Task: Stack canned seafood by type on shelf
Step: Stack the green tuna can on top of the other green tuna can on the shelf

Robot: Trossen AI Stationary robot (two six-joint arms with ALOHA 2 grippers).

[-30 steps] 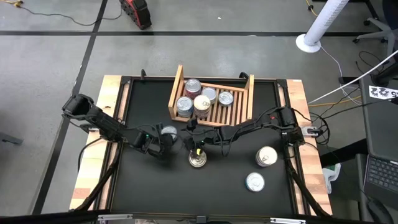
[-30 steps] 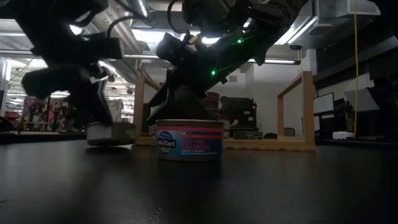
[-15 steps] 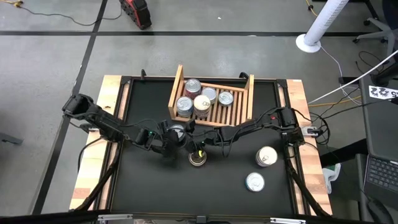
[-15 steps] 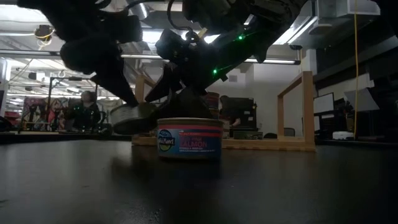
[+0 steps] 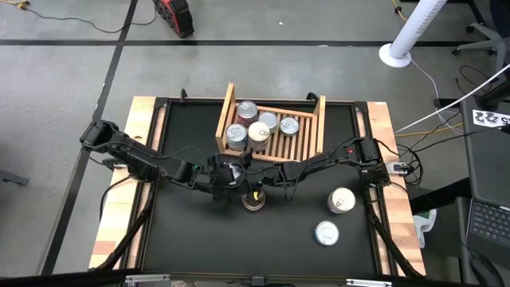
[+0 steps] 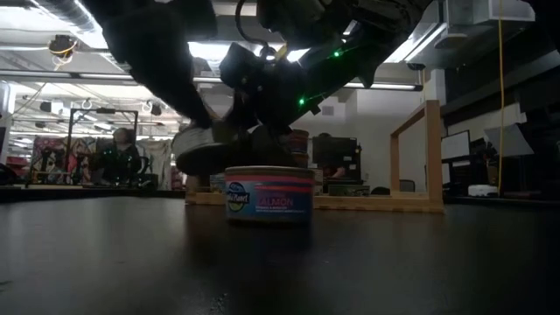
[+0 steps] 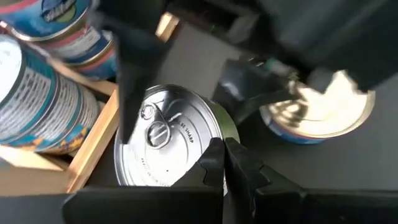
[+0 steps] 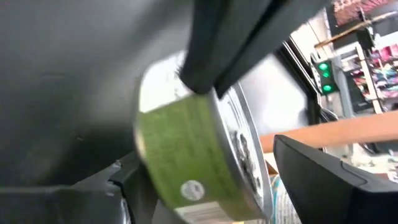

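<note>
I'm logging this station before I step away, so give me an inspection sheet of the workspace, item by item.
Surface: black table top with wooden side boards.
Job's things: wooden shelf at the table's back edge holds about five tins; a salmon tin stands at centre; two more tins stand on the right side.
Clutter: nothing seen on the table.
Grippers: left gripper shut on a green-labelled tin, carried above the table beside the salmon tin; right gripper open over the salmon tin.
Cables: wires run along both arms and off the right edge.
Surroundings: white fan, red object on the floor.
</note>
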